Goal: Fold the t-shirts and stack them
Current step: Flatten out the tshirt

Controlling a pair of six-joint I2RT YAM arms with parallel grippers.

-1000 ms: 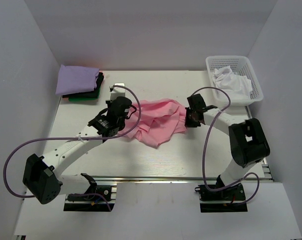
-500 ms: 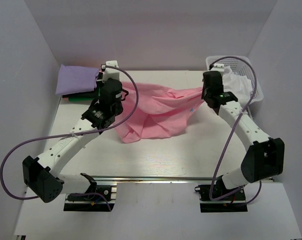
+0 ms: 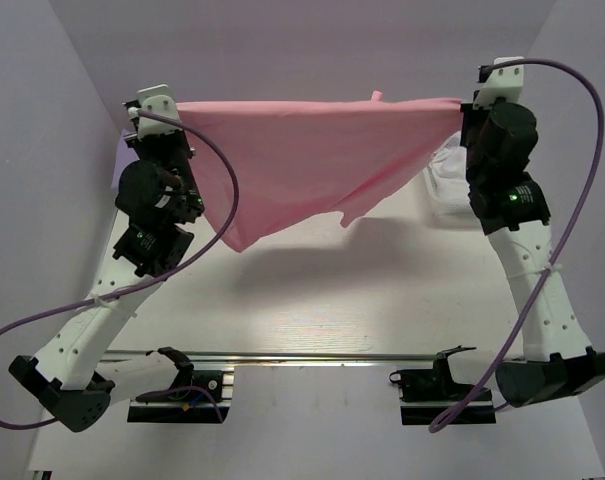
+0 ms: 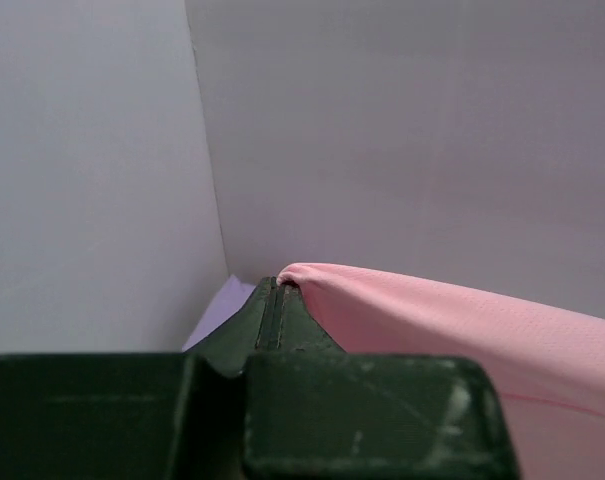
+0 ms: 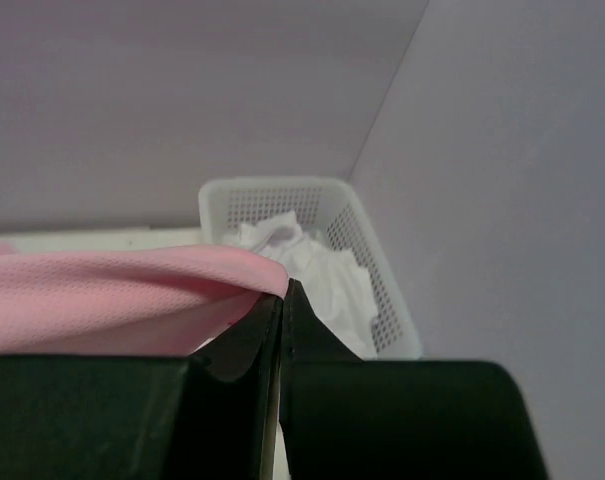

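Note:
The pink t-shirt (image 3: 302,160) hangs stretched in the air between both grippers, high above the table. My left gripper (image 3: 172,107) is shut on its left top corner; in the left wrist view the pink cloth (image 4: 462,330) leaves the shut left gripper (image 4: 275,285). My right gripper (image 3: 465,105) is shut on its right top corner; the right wrist view shows the pink cloth (image 5: 112,285) pinched at the right gripper (image 5: 284,290). The lavender t-shirt (image 4: 217,308) peeks out behind the left fingers; the rest of the folded stack is hidden by the left arm.
A white lattice basket (image 5: 367,270) with crumpled white cloth (image 5: 317,265) stands at the back right; in the top view the basket (image 3: 447,180) is mostly hidden behind the right arm. White walls enclose the table (image 3: 382,290) on three sides.
Both grippers have risen from the table and moved apart. The pink t-shirt went from a crumpled heap to a spread sheet hanging between them.

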